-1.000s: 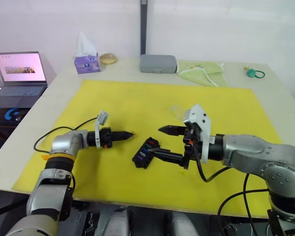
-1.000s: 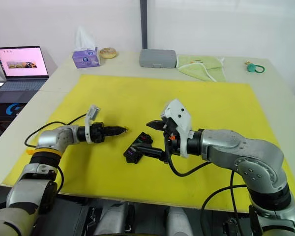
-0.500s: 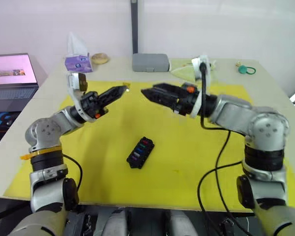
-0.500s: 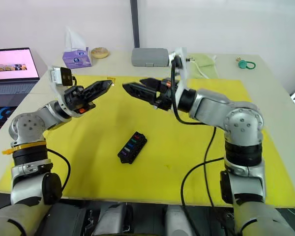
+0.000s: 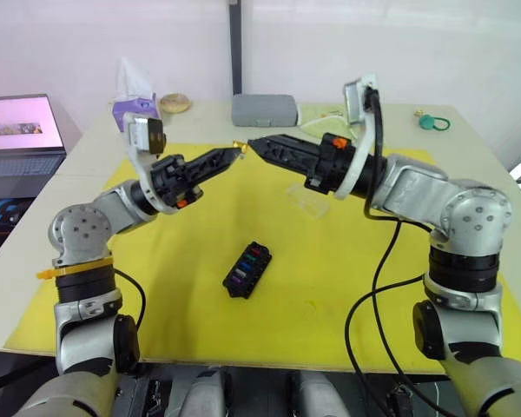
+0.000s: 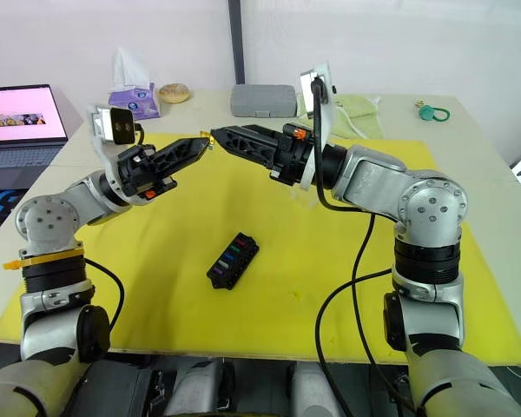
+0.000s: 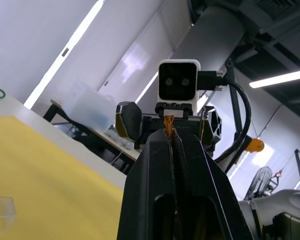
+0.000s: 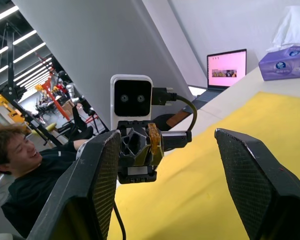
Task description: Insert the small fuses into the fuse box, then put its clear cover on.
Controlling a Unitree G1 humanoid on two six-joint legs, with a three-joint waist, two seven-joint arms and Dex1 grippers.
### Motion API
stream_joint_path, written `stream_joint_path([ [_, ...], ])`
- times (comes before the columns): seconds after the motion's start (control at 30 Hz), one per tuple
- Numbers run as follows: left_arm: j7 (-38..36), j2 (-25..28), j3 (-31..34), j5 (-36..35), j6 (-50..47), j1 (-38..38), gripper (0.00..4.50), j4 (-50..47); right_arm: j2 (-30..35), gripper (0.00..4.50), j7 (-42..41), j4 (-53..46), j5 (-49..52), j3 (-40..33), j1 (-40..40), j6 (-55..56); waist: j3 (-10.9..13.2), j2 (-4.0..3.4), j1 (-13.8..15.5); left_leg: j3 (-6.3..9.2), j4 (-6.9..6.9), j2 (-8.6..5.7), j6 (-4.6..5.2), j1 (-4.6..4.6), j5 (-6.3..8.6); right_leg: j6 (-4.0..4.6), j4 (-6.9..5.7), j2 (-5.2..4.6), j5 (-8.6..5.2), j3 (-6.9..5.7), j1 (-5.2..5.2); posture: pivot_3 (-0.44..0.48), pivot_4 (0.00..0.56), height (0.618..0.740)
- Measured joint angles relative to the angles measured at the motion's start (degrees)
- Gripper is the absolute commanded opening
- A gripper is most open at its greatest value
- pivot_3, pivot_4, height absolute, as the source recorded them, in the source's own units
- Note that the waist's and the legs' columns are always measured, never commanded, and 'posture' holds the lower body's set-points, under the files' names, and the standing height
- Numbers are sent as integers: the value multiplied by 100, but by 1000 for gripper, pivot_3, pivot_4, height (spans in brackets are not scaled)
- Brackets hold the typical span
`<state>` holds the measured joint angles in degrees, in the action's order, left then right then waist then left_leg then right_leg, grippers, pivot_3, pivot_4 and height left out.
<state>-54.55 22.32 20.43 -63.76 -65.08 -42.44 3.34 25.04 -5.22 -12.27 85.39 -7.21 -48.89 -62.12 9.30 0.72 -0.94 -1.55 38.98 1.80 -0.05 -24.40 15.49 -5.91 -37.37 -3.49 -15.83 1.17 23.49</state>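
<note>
The black fuse box (image 5: pixel 247 269) lies on the yellow mat (image 5: pixel 373 287) with several coloured small fuses in its slots. Both arms are raised above the mat, tips almost meeting. My left gripper (image 5: pixel 233 153) is shut on a small orange fuse (image 7: pixel 167 122). My right gripper (image 5: pixel 259 148) faces it, partly open, with its fingers (image 8: pixel 95 190) apart and nothing between them. In the right wrist view the orange fuse (image 8: pixel 154 142) shows at the left gripper's tip. The clear cover (image 5: pixel 308 198) lies on the mat behind the right arm, also seen as the clear cover (image 7: pixel 0 212).
At the table's far edge sit a grey case (image 5: pixel 263 109), a tissue box (image 5: pixel 135 111), a green cloth (image 5: pixel 330 117) and a teal ring (image 5: pixel 427 122). A laptop (image 5: pixel 22 130) stands off to the left. A person (image 8: pixel 15 175) shows in the right wrist view.
Both grippers rose from beside the fuse box on the mat and now point at each other in the air. The left still holds the orange fuse. The camera view shifted too.
</note>
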Motion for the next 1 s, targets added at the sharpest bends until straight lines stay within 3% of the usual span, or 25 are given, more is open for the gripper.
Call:
stream_joint_path([
  [0.13, -23, 14, -146, -1, 57, -1, 0, 21, -28, 3174, 79, -40, 81, 16, 59, 3, 0, 0, 3, -1, 0, 0, 0, -1, 0, 0, 1, -1, 0, 1, 0, 0, 150, 737],
  [0.23, -37, 53, -170, -1, 82, -2, 0, 53, -28, 2281, 119, -104, 127, 20, 80, 4, 0, 0, 4, 0, 0, 0, 0, -1, 0, 0, 2, 0, 0, 1, 0, 0, 150, 737],
  [0.3, -43, 81, -174, -1, 91, -10, 0, 58, -28, 1347, 144, -136, 153, 26, 105, 4, 0, 0, 4, 0, -1, 0, 0, -1, 0, 0, 3, 0, 0, 0, 0, 0, 150, 737],
  [1.0, -60, 148, -370, -19, 190, -51, 0, 59, -52, 1347, 205, -205, 158, 129, 168, 64, 1, -1, 3, 0, -5, 1, 0, -1, 0, 1, 7, 0, -1, 1, 1, 0, 150, 737],
])
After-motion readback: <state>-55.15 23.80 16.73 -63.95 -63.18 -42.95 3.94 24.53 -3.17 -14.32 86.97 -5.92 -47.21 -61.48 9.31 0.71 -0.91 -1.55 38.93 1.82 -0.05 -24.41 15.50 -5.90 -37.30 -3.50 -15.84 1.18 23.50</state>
